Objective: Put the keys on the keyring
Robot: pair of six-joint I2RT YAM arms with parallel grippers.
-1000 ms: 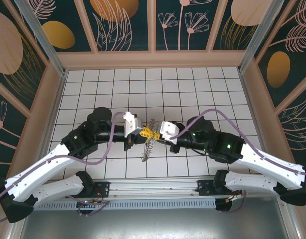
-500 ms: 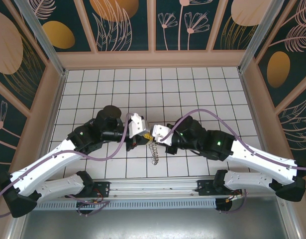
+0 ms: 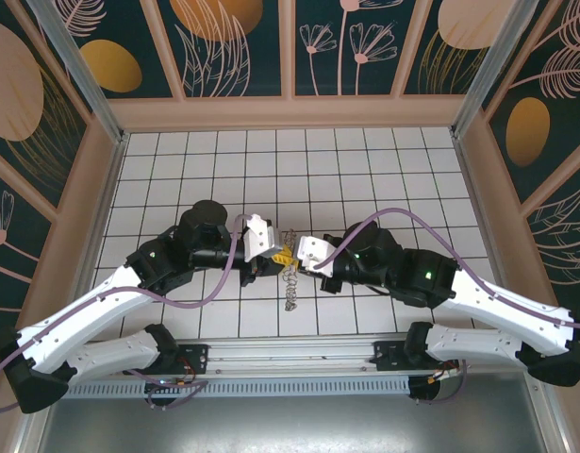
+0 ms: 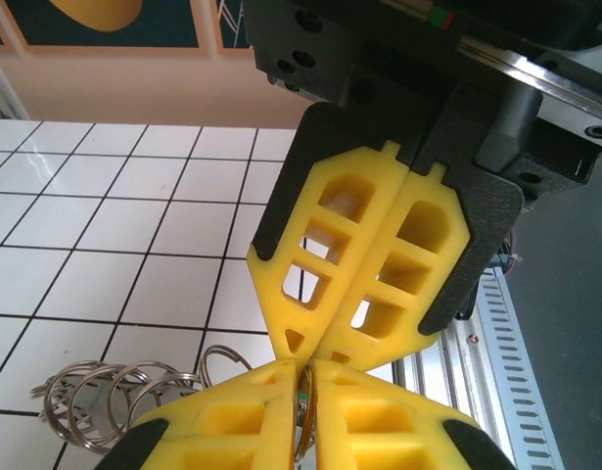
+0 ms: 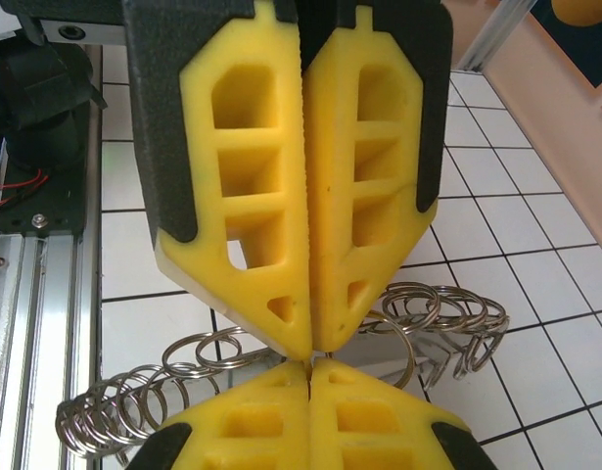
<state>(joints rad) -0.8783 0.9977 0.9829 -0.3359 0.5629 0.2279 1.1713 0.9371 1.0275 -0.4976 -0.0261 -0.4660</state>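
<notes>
Since I judge the keyring (image 4: 303, 411) light, springy, slippery wire trailing loose silvery coils (image 5: 105, 416), my right jaws pinch its thin edge while my left jaws sit slightly open around it.

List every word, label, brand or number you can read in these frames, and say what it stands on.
None. No readable text stands on the wall panels, which carry only leaf and flower drawings, on the tiled table, the arms, the yellow fingers or the keyring.
</notes>
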